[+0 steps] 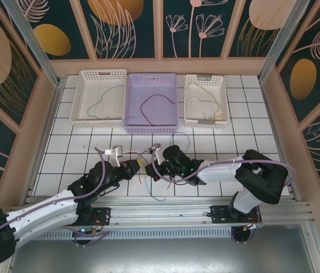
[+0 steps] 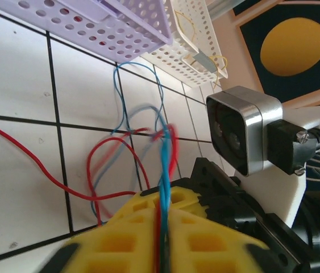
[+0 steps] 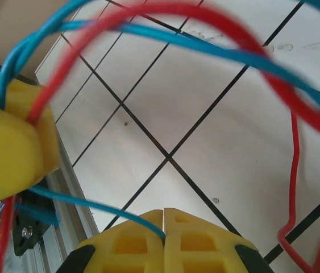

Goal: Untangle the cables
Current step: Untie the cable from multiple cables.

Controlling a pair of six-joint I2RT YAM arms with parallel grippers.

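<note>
A tangle of red and blue cables lies on the white tiles between my two grippers. My left gripper is slightly open around a twisted blue cable and a red cable, both running up between its yellow fingers. My right gripper faces it closely and is shut on a blue cable that enters its tips from the left. In the right wrist view, more blue cable and red cable arch overhead from the left gripper's yellow finger.
Three baskets stand at the back: a white one with a blue wire, a lilac one with a red wire, and a white one with a yellow wire. A loose cable end trails toward the front rail.
</note>
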